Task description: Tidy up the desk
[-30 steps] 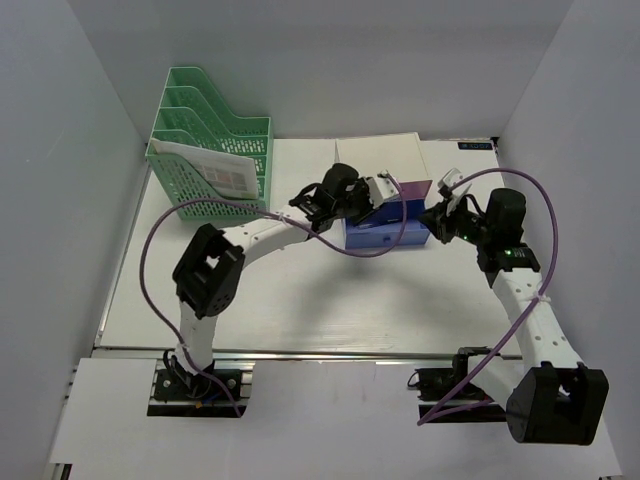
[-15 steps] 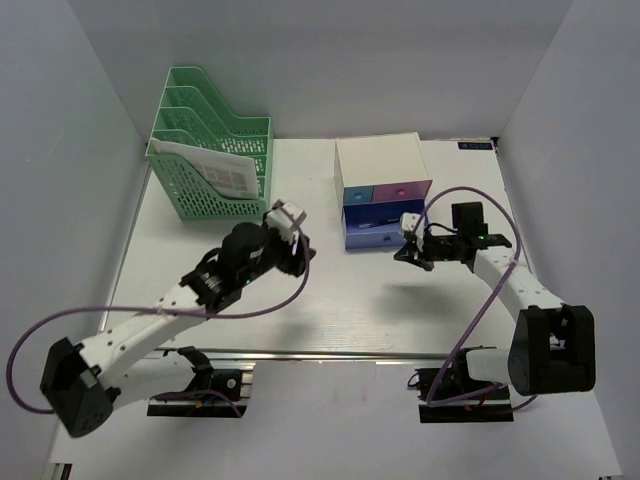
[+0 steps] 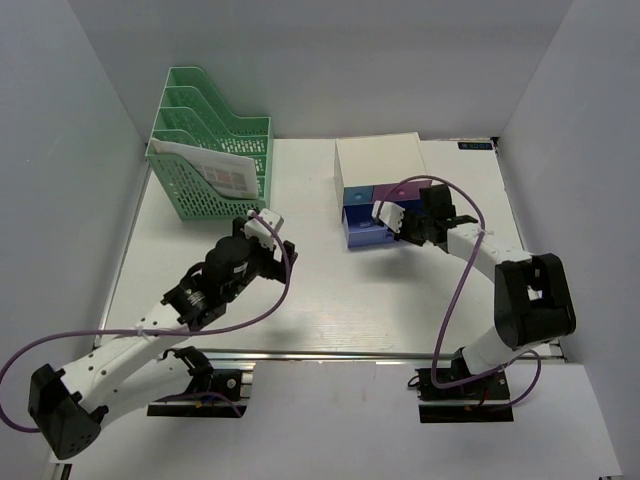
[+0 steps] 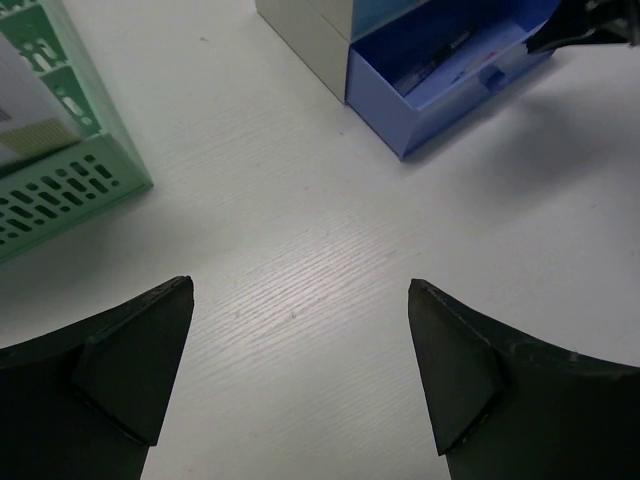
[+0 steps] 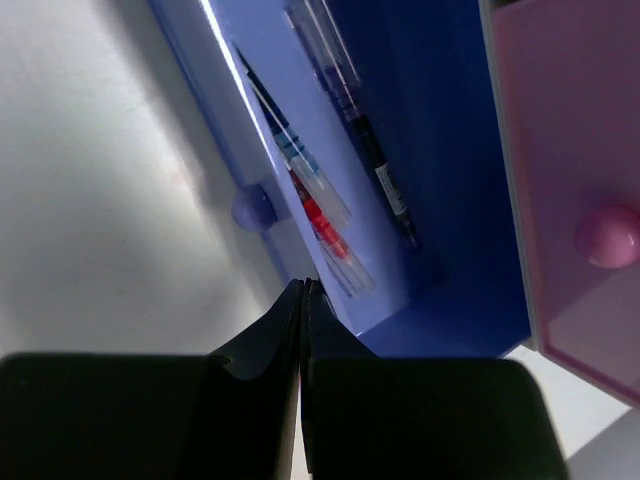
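Hovering over the white tabletop (image 4: 300,190), your left pincer (image 4: 300,288) released and wide, your right pincer (image 5: 303,287) clenched tight at the front edge of the open blue drawer (image 5: 440,150), pens (image 5: 318,215) lying inside, tabletop spreading beneath both.

PLACE: robot lab cell dressed as an office | SHOWS IT: grey walls (image 3: 60,150) boxing in white desk (image 3: 330,300); left arm (image 3: 130,345) and right arm (image 3: 530,300) mounted by metal rail (image 3: 330,354) | OFFICE PROPS: green file rack (image 3: 215,140) holding papers (image 3: 215,172); drawer box (image 3: 378,160) with pens (image 5: 320,215)
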`<act>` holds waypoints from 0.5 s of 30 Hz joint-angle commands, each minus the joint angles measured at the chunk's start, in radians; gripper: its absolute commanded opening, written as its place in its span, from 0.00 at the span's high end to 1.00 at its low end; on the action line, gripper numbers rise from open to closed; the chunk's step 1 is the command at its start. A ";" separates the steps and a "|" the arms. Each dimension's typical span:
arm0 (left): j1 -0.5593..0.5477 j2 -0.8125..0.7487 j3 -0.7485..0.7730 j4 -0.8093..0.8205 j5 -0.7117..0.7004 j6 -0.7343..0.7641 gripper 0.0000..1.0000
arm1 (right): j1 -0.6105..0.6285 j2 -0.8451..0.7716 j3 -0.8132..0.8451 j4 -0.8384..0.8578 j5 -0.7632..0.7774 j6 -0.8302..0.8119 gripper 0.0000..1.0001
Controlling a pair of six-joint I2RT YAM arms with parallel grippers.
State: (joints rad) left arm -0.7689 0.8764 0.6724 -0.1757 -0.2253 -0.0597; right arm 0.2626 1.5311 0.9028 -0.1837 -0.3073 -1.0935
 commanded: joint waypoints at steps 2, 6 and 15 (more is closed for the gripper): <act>0.002 -0.092 0.013 0.005 -0.066 0.005 0.02 | 0.023 0.069 0.061 0.131 0.166 -0.002 1.00; 0.002 -0.111 0.007 0.008 -0.080 0.008 0.02 | 0.055 0.109 0.070 0.226 0.217 0.023 1.00; 0.002 -0.094 0.006 0.010 -0.074 0.008 0.02 | 0.109 0.216 0.148 0.319 0.229 0.034 1.00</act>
State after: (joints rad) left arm -0.7685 0.7822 0.6724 -0.1726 -0.2836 -0.0597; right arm 0.3523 1.7275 0.9905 0.0216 -0.0959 -1.0615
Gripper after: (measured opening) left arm 0.979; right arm 0.020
